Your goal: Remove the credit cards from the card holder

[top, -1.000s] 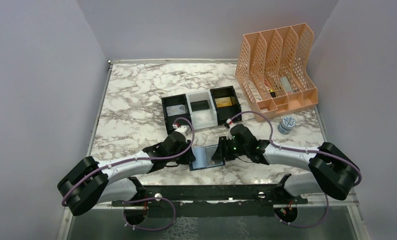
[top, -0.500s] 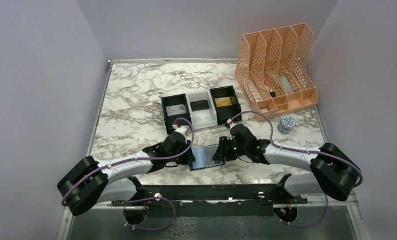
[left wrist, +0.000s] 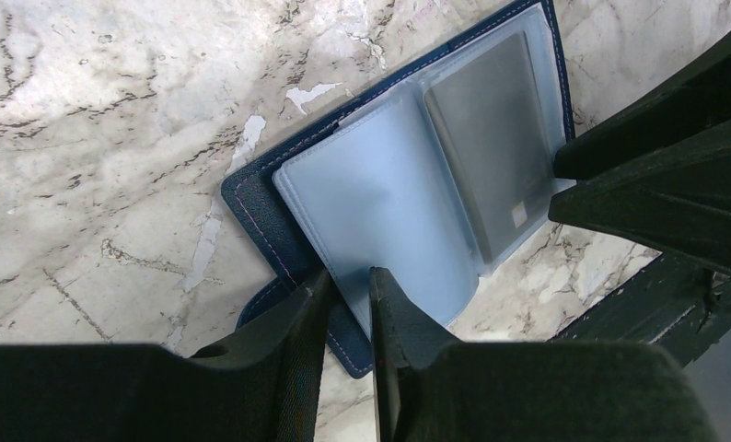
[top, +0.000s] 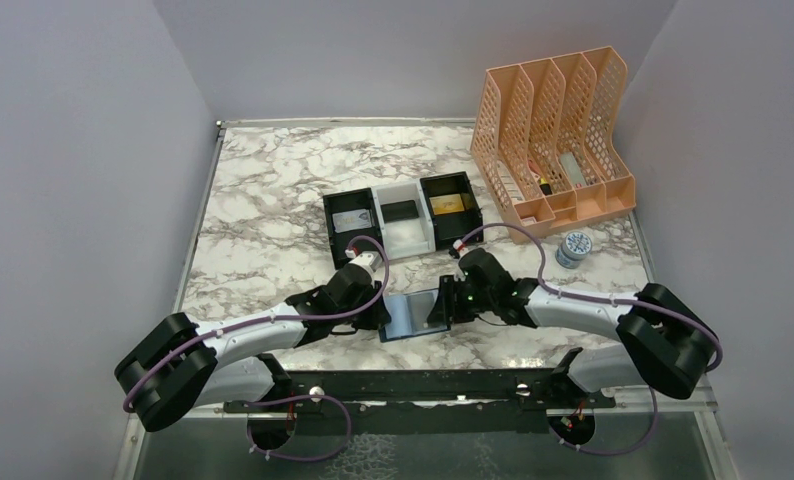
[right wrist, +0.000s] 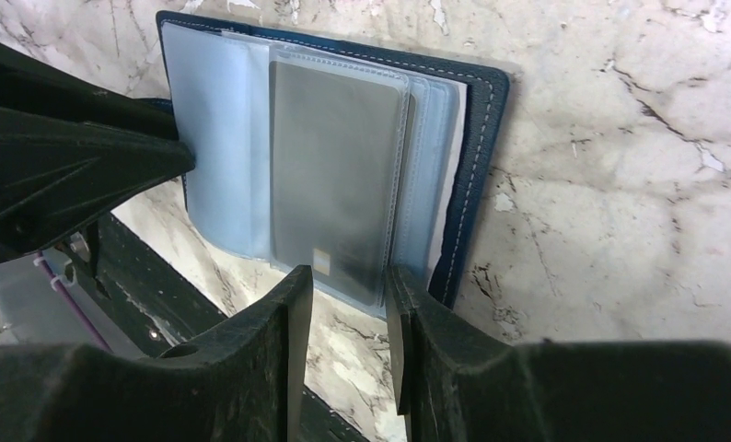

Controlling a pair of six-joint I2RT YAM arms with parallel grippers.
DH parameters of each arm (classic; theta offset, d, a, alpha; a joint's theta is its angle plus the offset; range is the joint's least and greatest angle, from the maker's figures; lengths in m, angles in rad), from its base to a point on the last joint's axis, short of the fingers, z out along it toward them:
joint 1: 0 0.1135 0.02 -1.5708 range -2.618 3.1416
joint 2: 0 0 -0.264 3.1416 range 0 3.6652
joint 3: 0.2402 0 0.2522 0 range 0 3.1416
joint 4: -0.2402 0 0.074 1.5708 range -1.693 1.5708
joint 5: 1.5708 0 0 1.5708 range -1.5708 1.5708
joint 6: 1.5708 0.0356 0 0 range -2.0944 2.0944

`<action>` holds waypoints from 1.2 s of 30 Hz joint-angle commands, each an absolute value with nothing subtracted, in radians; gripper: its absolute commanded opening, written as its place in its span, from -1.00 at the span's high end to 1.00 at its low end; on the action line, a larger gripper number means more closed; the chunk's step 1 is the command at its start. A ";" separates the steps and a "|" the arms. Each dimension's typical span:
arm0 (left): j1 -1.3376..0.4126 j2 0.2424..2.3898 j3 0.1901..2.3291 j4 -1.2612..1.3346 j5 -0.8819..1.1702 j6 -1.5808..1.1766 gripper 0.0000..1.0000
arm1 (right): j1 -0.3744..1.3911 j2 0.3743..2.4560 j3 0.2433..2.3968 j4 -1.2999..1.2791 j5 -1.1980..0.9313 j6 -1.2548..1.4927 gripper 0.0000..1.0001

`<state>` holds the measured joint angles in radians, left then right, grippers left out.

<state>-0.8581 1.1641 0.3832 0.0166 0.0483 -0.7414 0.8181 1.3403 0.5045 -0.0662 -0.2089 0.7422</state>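
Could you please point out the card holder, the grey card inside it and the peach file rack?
Card holder [left wrist: 249, 193]: left wrist view, navy outer cover.
Grey card [right wrist: 339, 175]: right wrist view, middle of its face.
File rack [top: 495, 135]: top view, left latticed wall.

One card holder [top: 410, 316] lies open on the worktop [top: 273, 180], with one grey card [right wrist: 334, 175] showing in its pockets. There is one tray [top: 405, 240] of three compartments, with one card in each: a pale card [top: 350, 219] left, a dark card [top: 401, 211] in the middle, a gold card [top: 450, 206] right. At the far right are one peach file rack [top: 558, 140] and one small round tin [top: 572, 248]. Two hands: the left hand [left wrist: 348, 276] and the right hand [right wrist: 348, 273].
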 commanded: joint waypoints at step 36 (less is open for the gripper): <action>-0.865 1.158 0.371 0.040 0.048 -0.736 0.53 | 0.820 1.330 0.527 0.243 -0.506 0.852 0.36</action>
<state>-0.8593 1.1702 0.3828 0.0223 0.0483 -0.7414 0.8181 1.2987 0.5045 0.1425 -0.4171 0.8295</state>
